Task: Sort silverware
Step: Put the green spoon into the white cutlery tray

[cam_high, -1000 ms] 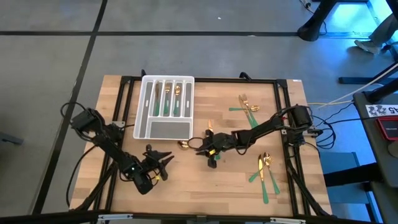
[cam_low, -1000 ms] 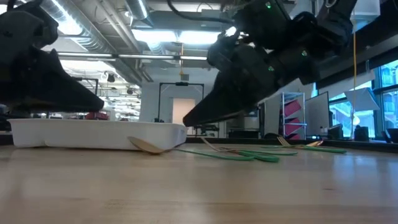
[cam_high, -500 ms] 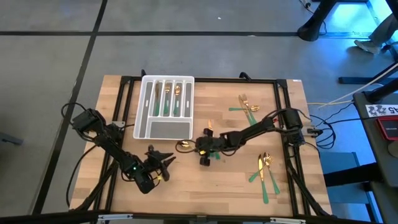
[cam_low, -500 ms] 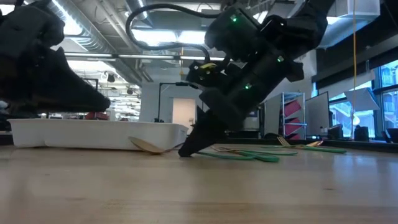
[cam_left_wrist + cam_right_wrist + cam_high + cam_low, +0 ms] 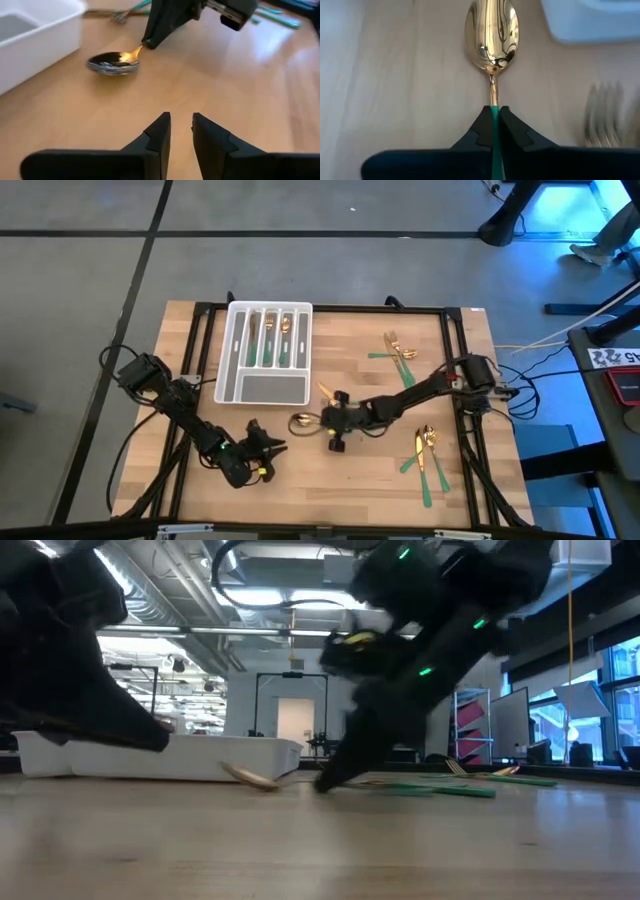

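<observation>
**Right gripper pinches a spoon by its handle**

The left gripper (image 5: pixel 181 131) waits low over the front of the table (image 5: pixel 380 480), fingers nearly together, holding nothing. Beyond it, the right gripper (image 5: pixel 494 120) clamps the spoon (image 5: pixel 492 35)'s green handle, just before the white tray (image 5: pixel 240 387).

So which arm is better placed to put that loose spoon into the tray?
The right. Its gripper is already shut on the spoon by its green handle, close to the white tray. The left gripper holds nothing and sits farther off.
</observation>
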Tool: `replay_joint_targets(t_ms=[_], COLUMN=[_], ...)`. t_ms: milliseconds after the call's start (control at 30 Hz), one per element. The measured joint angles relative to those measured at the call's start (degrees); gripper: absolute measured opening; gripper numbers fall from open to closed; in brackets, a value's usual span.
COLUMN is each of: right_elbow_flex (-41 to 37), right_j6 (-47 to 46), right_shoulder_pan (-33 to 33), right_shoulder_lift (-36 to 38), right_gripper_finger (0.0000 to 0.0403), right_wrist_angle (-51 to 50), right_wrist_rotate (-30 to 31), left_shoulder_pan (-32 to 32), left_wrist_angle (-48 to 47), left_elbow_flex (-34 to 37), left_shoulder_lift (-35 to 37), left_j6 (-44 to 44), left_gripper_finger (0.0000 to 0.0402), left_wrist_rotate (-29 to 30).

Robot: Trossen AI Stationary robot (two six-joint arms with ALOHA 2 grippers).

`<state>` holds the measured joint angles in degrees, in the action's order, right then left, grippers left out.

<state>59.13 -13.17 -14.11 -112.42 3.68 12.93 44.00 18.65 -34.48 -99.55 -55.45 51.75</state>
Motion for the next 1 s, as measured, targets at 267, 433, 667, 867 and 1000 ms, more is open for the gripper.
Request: replay_joint_targets(t_ms=[267, 433, 667, 867, 1000], right_elbow_flex=[-8.9, -19.4, -32.7, -32.3, -30.4], right_j6=[2.6, 1.6, 4.8, 8.2, 11.0], right_shoulder_pan=[-7.1, -11.5, -11.8, -11.8, -11.8], right_shoulder_lift=[15.7, 26.3, 28.5, 26.4, 26.2], right_gripper_finger=[0.0007, 0.0007, 0.0007, 0.0006, 0.0006], right_wrist_angle=[-0.3, 6.7, 38.0, 42.5, 42.2], right_wrist_rotate=[11.7, 27.3, 33.8, 44.0, 45.8], left_shoulder_pan=[-1.3, -8.9, -21.3, -29.5, -32.2], left_wrist_angle=[11.2, 18.5, 41.4, 44.7, 52.2], left_elbow_flex=[0.0, 0.0, -3.3, -8.2, -10.7], left_shoulder_lift=[-1.4, -4.5, -10.4, -10.9, -10.9], left_j6=[7.4, 12.0, 39.1, 45.4, 49.1], left_gripper_finger=[0.0044, 0.0050, 0.0124, 0.0221, 0.0263], left_wrist_rotate=[3.6, 8.3, -5.7, -9.5, -15.2])
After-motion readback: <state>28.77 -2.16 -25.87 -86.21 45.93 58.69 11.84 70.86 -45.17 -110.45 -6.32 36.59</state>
